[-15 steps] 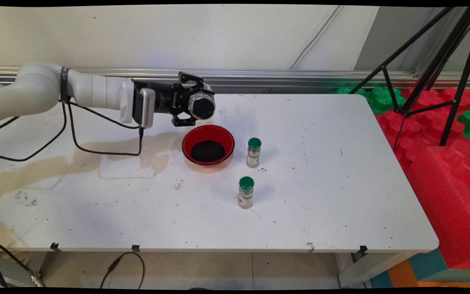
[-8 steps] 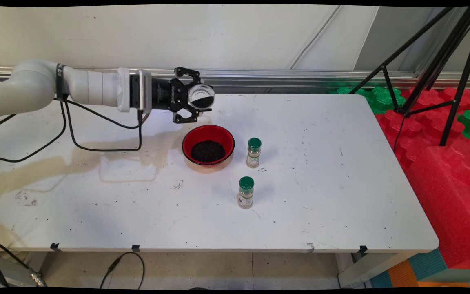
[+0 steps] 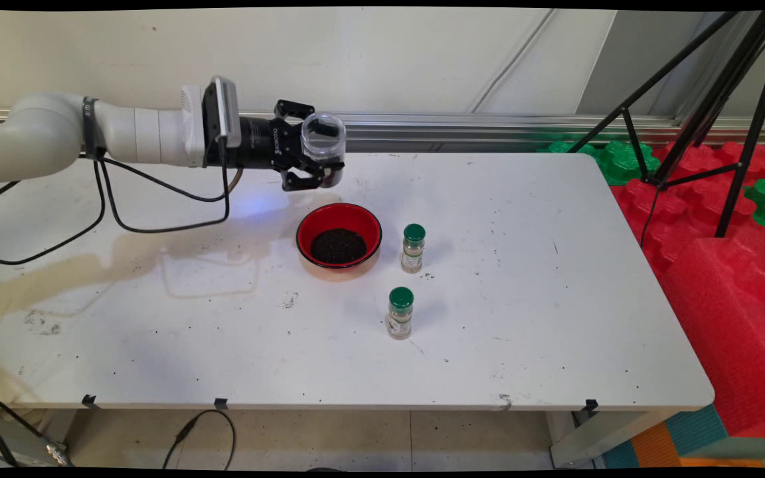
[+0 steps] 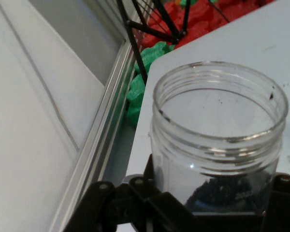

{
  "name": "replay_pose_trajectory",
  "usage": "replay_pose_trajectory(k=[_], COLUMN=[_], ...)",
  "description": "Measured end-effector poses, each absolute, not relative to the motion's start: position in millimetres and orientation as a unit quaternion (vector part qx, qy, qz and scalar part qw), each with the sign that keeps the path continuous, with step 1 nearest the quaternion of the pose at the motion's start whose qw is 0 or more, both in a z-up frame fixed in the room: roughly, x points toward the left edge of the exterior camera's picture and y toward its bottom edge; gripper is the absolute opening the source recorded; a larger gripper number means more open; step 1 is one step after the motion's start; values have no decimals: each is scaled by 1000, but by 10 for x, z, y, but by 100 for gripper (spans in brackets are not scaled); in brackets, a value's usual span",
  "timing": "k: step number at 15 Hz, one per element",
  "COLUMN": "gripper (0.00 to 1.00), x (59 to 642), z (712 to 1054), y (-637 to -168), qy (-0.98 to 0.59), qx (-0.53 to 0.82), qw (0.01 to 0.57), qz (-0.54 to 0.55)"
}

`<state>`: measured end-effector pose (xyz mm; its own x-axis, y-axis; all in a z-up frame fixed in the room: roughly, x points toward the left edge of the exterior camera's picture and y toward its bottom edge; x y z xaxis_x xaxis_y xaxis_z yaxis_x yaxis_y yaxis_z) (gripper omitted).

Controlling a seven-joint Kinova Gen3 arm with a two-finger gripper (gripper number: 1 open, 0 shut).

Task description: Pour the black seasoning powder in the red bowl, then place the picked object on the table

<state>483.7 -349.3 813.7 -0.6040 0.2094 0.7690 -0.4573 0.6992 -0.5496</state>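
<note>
My gripper point(image 3: 313, 156) is shut on a clear plastic jar point(image 3: 323, 141), held in the air above the table's far side, up and left of the red bowl point(image 3: 339, 216). The jar is close to upright, mouth tilted up toward the camera. In the hand view the jar point(image 4: 217, 125) takes up the lower right of the frame, its threaded mouth open, with a little dark grain left at its bottom point(image 4: 227, 191) between my fingers point(image 4: 135, 198). The red bowl holds a heap of dark grains point(image 3: 338, 246).
Two small spice jars with green lids stand right of the bowl, one point(image 3: 413, 248) beside it and one point(image 3: 400, 313) nearer the front. A black tripod point(image 3: 714, 99) and red and green foam blocks point(image 3: 721, 219) lie off the table's right edge. Black cables point(image 3: 157, 212) hang from the arm.
The wrist has rotated and the hand has risen slightly, turning the jar from tipped toward the camera back toward upright. The dark grains have settled to the jar's bottom.
</note>
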Motion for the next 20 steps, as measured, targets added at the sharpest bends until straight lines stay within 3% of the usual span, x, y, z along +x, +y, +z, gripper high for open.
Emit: replay_pose_trajectory(k=[10, 20], gripper=[0, 0], x=[4947, 5147], z=[8262, 8317], y=[-3486, -3445], qy=[-767, -731], qx=[229, 311], qw=[514, 539], qz=[308, 282])
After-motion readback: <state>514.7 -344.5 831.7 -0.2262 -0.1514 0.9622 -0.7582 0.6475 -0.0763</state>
